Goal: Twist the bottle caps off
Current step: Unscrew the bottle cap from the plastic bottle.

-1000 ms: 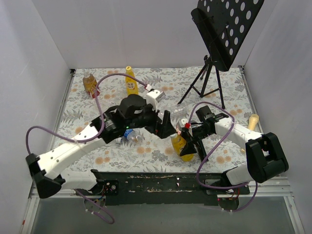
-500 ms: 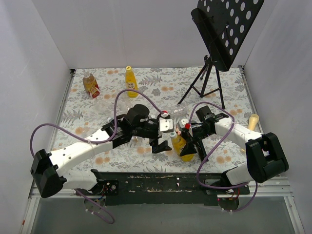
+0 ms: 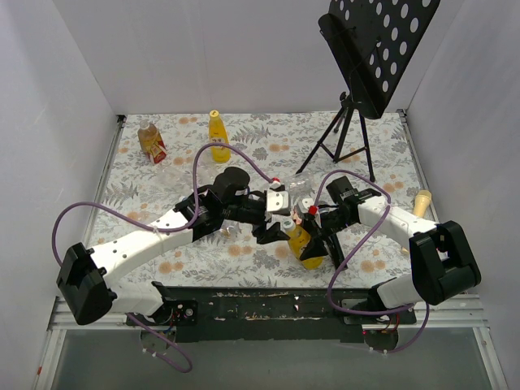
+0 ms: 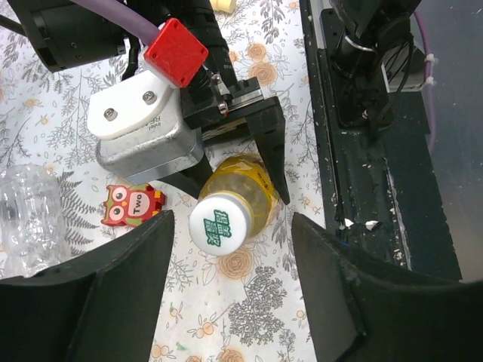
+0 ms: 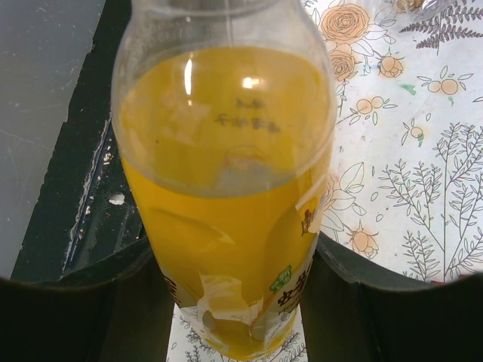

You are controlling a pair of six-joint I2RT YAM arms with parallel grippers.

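Note:
A yellow juice bottle [image 3: 307, 249] stands tilted near the table's front edge, and my right gripper [image 3: 315, 236] is shut on its body. The right wrist view shows that bottle [image 5: 226, 188] filling the space between both fingers of my right gripper [image 5: 234, 290]. Its white bottle cap [image 4: 219, 224] carries green print. My left gripper [image 4: 232, 220] is open, its fingertips on either side of the cap with a gap on each side. From above, my left gripper [image 3: 280, 226] sits at the bottle's top.
A second yellow bottle [image 3: 217, 136] and a brown bottle [image 3: 149, 140] stand at the back left. Clear bottles [image 3: 175, 175] lie mid-table. A music stand [image 3: 345, 142] is at the back right and a microphone [image 3: 421, 203] at the right. An owl block [image 4: 134, 205] lies beside the held bottle.
My left arm has swung right and down to the held bottle's top, and its jaws have narrowed around the cap. The right gripper and its bottle have stayed put.

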